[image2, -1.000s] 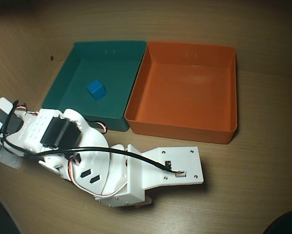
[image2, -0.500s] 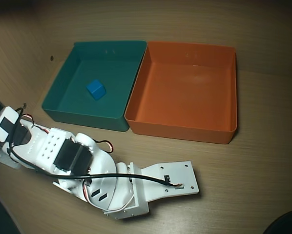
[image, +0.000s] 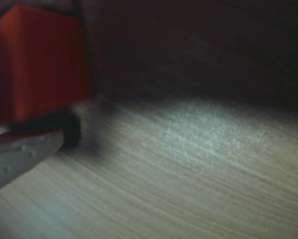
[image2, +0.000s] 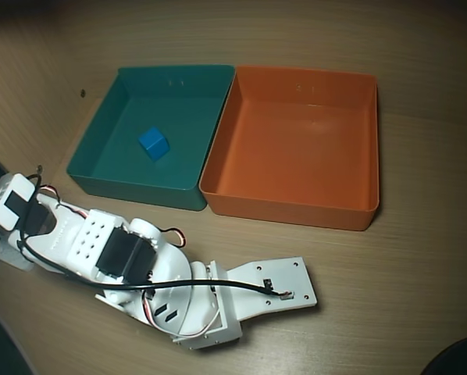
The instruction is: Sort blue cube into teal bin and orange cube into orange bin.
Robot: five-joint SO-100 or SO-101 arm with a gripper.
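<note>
Orange cube (image: 39,64): fills the upper left of the wrist view, close against a pale gripper finger (image: 19,152) beneath it; hidden under the arm in the overhead view
Gripper: jaws cannot be judged open or closed; only one finger shows, blurred, and the arm (image2: 140,273) covers the gripper from above
Blue cube (image2: 153,143): lying on the floor of the teal bin (image2: 89,160), clear of its walls
Orange bin (image2: 366,215): empty, its left wall touching the teal bin's right wall
Handling, as a judgement: the orange cube looks solid, rigid and light; flat plain faces suggest a pinch across two opposite sides, squarely, since smooth faces may slip if caught on a corner
Materials: both bins are smooth moulded plastic, square and shallow with upright walls; the table (image2: 421,297) is pale wood-grain laminate, finely lined in the wrist view
Shapes: cubes sharp-edged and far smaller than the bins
</note>
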